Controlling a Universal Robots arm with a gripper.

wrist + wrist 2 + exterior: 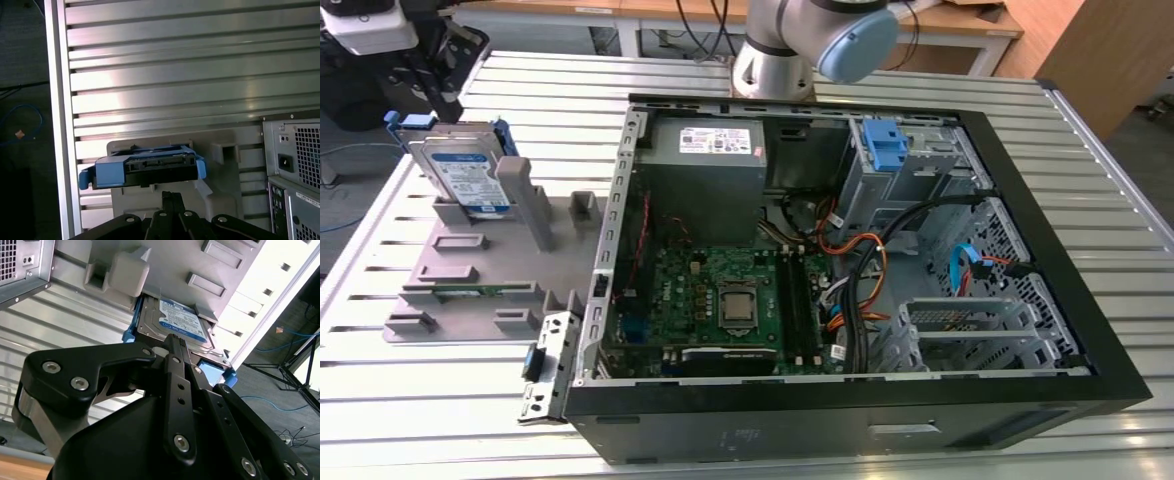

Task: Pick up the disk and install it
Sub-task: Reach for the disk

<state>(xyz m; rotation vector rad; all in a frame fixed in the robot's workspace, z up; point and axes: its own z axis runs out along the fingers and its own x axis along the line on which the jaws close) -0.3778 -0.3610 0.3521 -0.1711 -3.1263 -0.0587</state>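
Observation:
The disk leans upright in a grey holder on the exterior view's left, beside the open computer case. It is a silver drive with a white-and-blue label in a blue carrier. In the second wrist view the labelled face of the disk lies just beyond my gripper, whose black fingers are pressed together with nothing between them. In the first wrist view the disk shows edge-on, a short way past the shut gripper, which does not touch it.
The case holds a motherboard, a grey power supply, loose cables and a drive cage with an upright blue bracket. The arm's base stands behind the case. A slatted metal table carries everything; its edge is near the holder.

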